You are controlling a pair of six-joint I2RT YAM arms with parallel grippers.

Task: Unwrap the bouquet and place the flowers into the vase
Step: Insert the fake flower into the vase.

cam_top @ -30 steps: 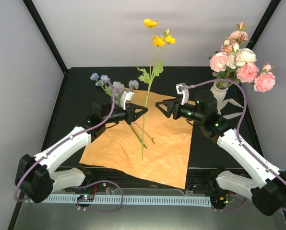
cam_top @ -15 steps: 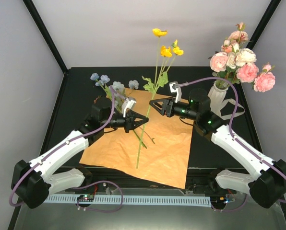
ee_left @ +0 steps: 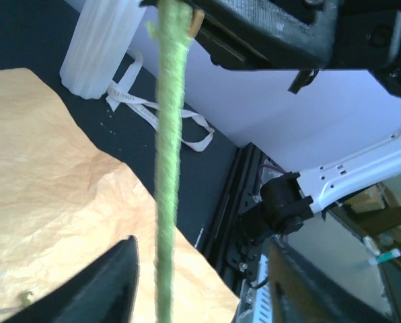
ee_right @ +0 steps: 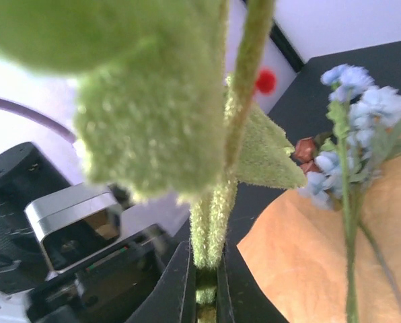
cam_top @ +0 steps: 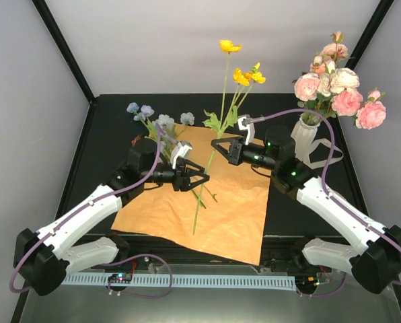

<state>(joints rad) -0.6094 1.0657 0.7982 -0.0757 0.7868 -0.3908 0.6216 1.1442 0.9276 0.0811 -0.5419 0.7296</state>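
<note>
Orange paper (cam_top: 234,215) is the biggest thing in front of you. It's already opened out flat and a bit crumpled on the black table (cam_top: 106,121), so I'd call the unwrapping done. Next down is the ribbed white vase (cam_top: 304,134) at the back right, just off the paper's corner, with a bunch of pink and cream roses (cam_top: 335,87) already standing in it. Then there's the yellow flower (cam_top: 223,94), the one in play. Its long stem stands nearly upright over the middle of the sheet, blooms leaning a little toward the back right and the cut end hanging low over the paper. Your right gripper (cam_top: 216,145) is clamped on that stem just under the leaves. In the right wrist view the fingers (ee_right: 177,286) are pinched tight on the fuzzy green stalk. Your left gripper (cam_top: 202,180) sits lower on the same stem, but its jaws are spread. The left wrist view shows a gap between each finger (ee_left: 113,286) and the stalk, so it isn't gripping anything. The bit that matters is that the vase lies to the right of the right gripper and slightly behind it, and the right arm is the nearer one by far. My guess is you swing the stem right, keep it vertical and lift the cut end over the scalloped rim. The roses crowding the mouth could snag it. The blue flowers (cam_top: 150,114) lie flat at the paper's back left edge, and the cream ribbon (cam_top: 319,153) is loose beside the vase's foot.
</note>
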